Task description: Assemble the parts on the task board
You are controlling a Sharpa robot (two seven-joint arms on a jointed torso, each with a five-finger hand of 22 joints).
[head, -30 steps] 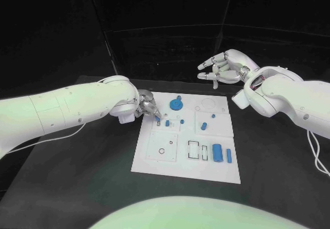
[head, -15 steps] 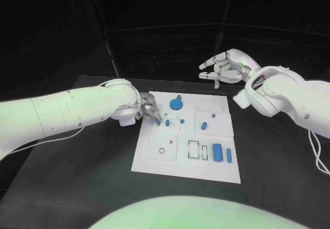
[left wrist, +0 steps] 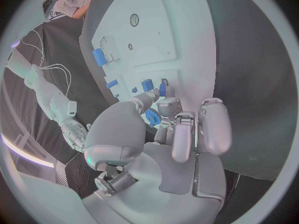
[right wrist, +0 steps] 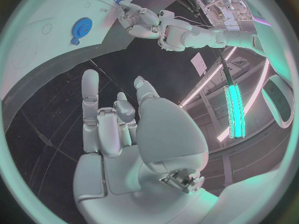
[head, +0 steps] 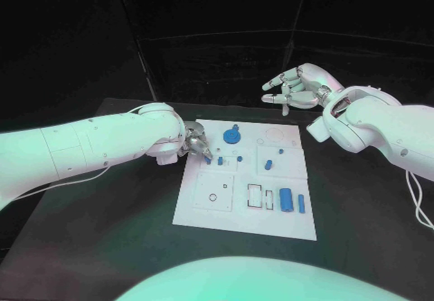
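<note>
The white task board (head: 246,213) lay mid-frame on the black worktop (head: 100,238), blue parts (head: 286,200) scattered across it. The left hand (head: 196,145) pinched a small blue piece (head: 207,158) at the board's upper-left edge — the right hand (head: 294,86) hovered spread and empty at upper right.

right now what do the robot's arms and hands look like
Both arms are bulky, smooth white shells with rounded joints. Thin white cables trail from the left arm and the right arm. The left hand and right hand are pale grey-white with many jointed fingers; palms are pale and rounded.
</note>
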